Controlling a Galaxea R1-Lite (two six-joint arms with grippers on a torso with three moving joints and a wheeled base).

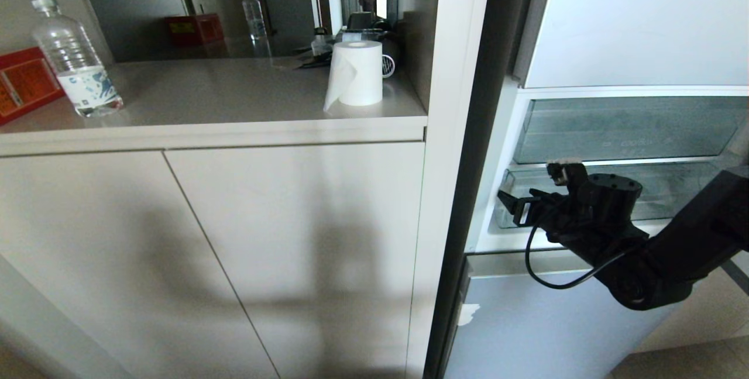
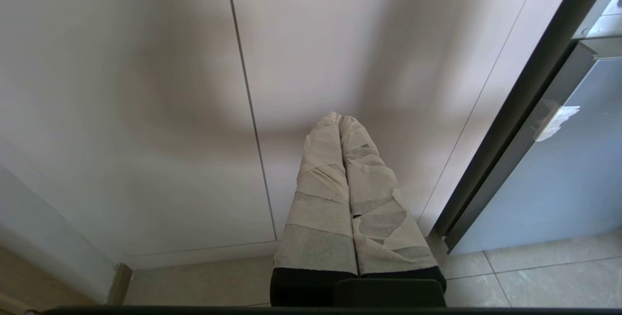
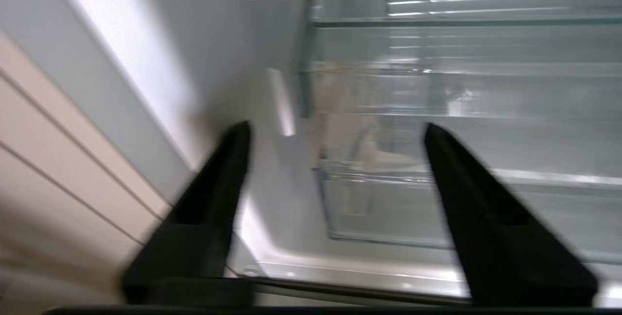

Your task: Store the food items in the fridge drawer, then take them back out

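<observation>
R gripper [image 1: 535, 189]: black, in front of the open fridge compartment, by the left end of the fridge drawer [image 1: 661, 195]. Fingers [image 3: 491, 213] spread wide w/ clear gap between them, nothing held. Wrist view blurred.
R arm: comes in from the right edge of head view, across the drawer front; black cable loops below the wrist.
Fridge drawer: clear plastic, lower of 2 clear bins in the compartment, just behind the R gripper; thick clear front lip. Can't tell if anything is inside; contents not readable thru the plastic.
Upper clear bin [image 1: 632, 130]: directly above the drawer.
Lower fridge front [image 1: 526, 326]: blue-grey, directly below the drawer, closed.
L gripper [image 2: 340, 125]: well left of the drawer and low, aimed at the beige cabinet doors [image 1: 234, 250]; taped fingers pressed together, nothing between them.
Counter [image 1: 222, 98]: left of the drawer and higher, above the cabinet doors.
On counter: paper roll [image 1: 356, 73] nearest the fridge side; water bottle [image 1: 75, 60] far left; red box [image 1: 23, 83] at the left edge.
</observation>
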